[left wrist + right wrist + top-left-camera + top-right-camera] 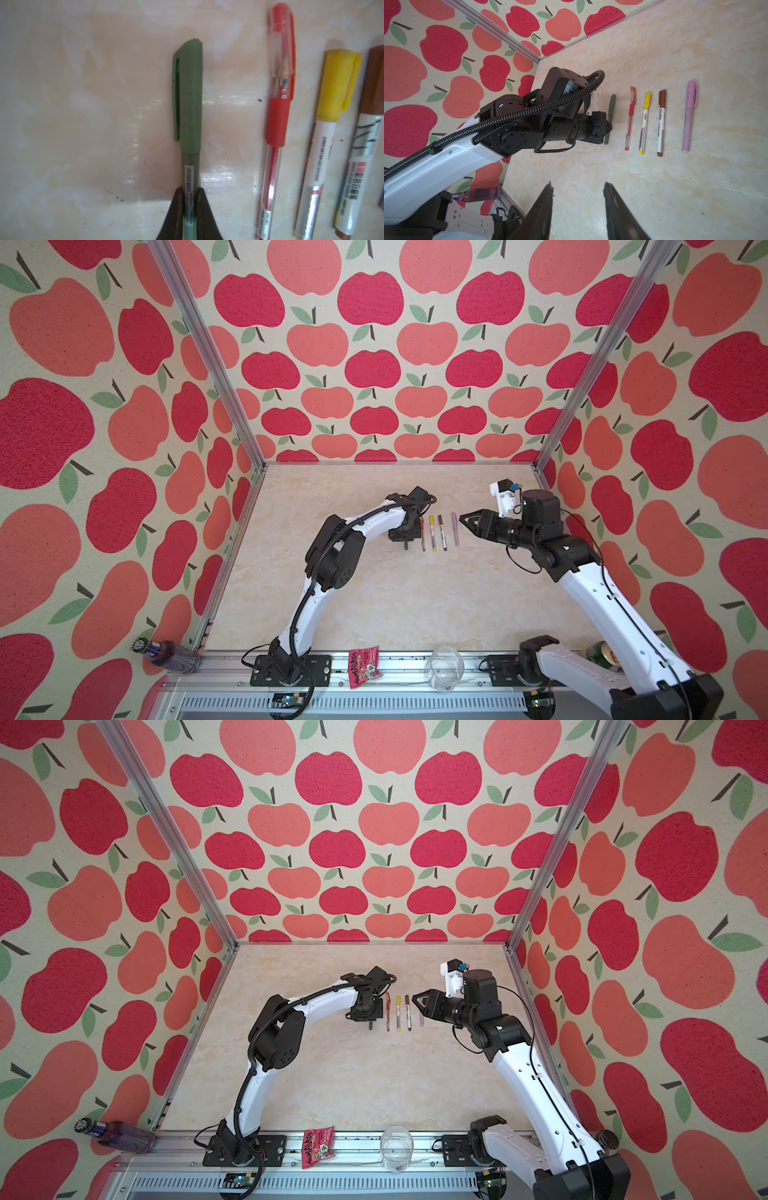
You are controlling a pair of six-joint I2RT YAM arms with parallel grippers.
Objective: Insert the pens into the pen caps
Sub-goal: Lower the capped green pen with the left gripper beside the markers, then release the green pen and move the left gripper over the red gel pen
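On the near rail lie one snack packet [364,667] and one clear cup [446,668]. Farther out on the counter [374,605], five pens [432,533] form one row, all five pen caps [340,83] fitted on their far ends: dark green pen [190,104], red pen [630,118], yellow-capped pen [644,122], brown-capped pen [661,122], lilac pen [689,118]. The left gripper [191,190] is clamped on the dark green pen's barrel. The right gripper [578,187], jaws partly apart and empty, is near the lilac pen.
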